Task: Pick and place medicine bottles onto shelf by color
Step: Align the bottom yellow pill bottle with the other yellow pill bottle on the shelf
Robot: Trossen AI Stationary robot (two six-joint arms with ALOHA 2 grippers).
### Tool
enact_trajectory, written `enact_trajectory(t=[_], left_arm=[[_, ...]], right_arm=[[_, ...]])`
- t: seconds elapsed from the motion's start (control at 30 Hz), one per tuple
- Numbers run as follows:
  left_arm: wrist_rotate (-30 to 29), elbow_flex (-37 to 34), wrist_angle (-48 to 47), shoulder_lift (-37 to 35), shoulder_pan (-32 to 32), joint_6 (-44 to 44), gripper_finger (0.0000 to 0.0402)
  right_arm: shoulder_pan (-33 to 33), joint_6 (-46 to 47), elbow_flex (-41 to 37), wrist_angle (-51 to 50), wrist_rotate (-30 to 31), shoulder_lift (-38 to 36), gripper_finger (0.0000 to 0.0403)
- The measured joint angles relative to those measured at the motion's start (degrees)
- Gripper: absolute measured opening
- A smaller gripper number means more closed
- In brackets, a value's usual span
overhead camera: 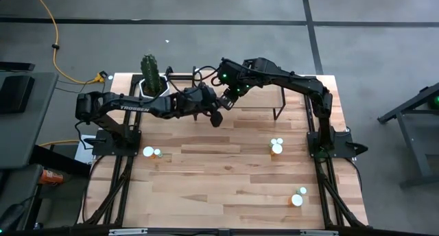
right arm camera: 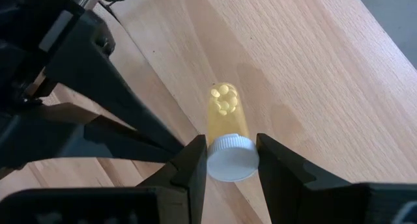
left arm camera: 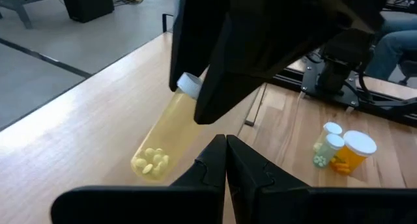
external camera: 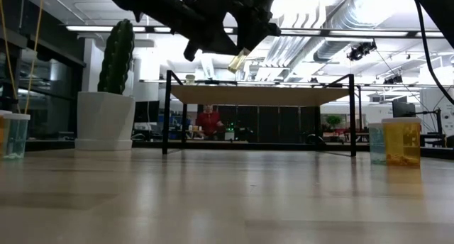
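Yellow medicine bottle (right arm camera: 227, 129), white cap (right arm camera: 229, 156) uppermost in the grip, hangs tilted in the air above the shelf (external camera: 259, 95). The right gripper (right arm camera: 229, 160) holds it by that cap, one finger pressed to each side; pale pills (right arm camera: 223, 99) lie heaped at the bottle's far end. In the low view the bottle (external camera: 237, 60) is clear of the shelf board, not touching it.

The left gripper (left arm camera: 226, 160) is just beside the same bottle (left arm camera: 163, 138), over the shelf's cactus-side end. Its fingers are pressed together with no gap and nothing between them. From above, the left gripper (overhead camera: 211, 112) and right gripper (overhead camera: 227, 99) sit close together over the shelf (overhead camera: 260, 99).

Other items, placed against the shelf:
- Cactus in a white pot (overhead camera: 151, 81) stands on the table just beside the shelf's end on the left arm's side.
- A cluster of bottles (overhead camera: 276, 146), one orange with two smaller pale ones in the left wrist view (left arm camera: 342, 148), stands on the table (overhead camera: 226, 174) in front of the shelf, toward the right arm's base.
- Two bottles (overhead camera: 152, 152) stand well apart from the shelf on the left arm's side.
- Two more bottles (overhead camera: 299, 197) stand farthest from the shelf, near the table's front edge.

A person in red (external camera: 208, 121) shows in the room behind the shelf.
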Motion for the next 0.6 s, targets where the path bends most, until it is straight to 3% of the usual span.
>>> enact_trajectory(t=[0.6], left_arm=[[-0.3, 0.0, -0.1, 0.0, -0.7, 2.0, 0.0000]], right_arm=[[0.0, 0.0, 0.0, 0.0, 0.0, 0.0, 0.0103]])
